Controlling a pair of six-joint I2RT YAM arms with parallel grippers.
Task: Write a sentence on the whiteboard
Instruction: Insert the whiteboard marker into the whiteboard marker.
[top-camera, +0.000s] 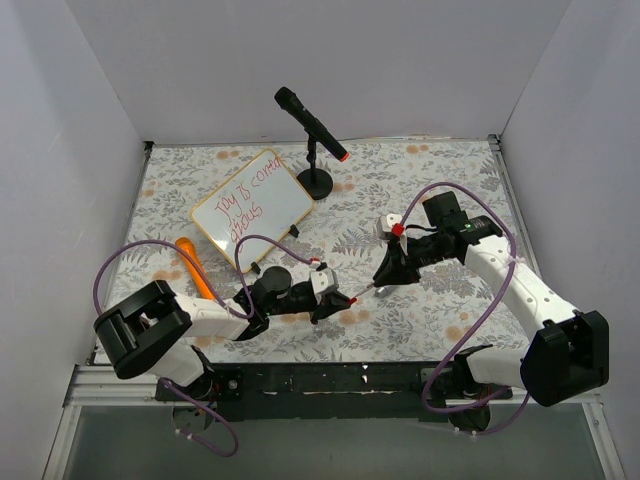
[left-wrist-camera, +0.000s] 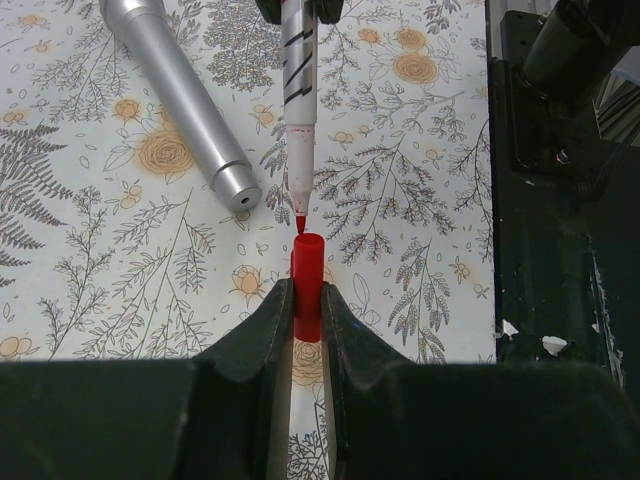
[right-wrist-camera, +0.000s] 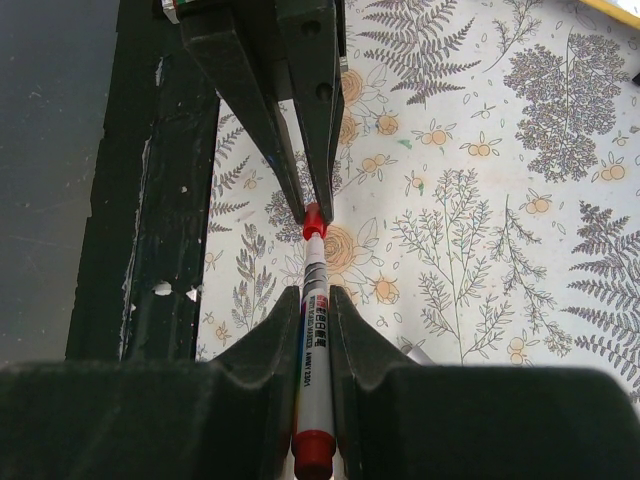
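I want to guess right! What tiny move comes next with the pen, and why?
Probably the right pincer pushes the marker straight into the red cap in the left pincer: its tip sits lined up at the cap's mouth, and the whiteboard already carries the sentence.

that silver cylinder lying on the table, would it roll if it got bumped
The silver cylinder is round, smooth and lying on its side on the flat table, so a sideways nudge would probably roll it. Its metallic look suggests stiff and fairly heavy. The sheen hints at a slippery grip.
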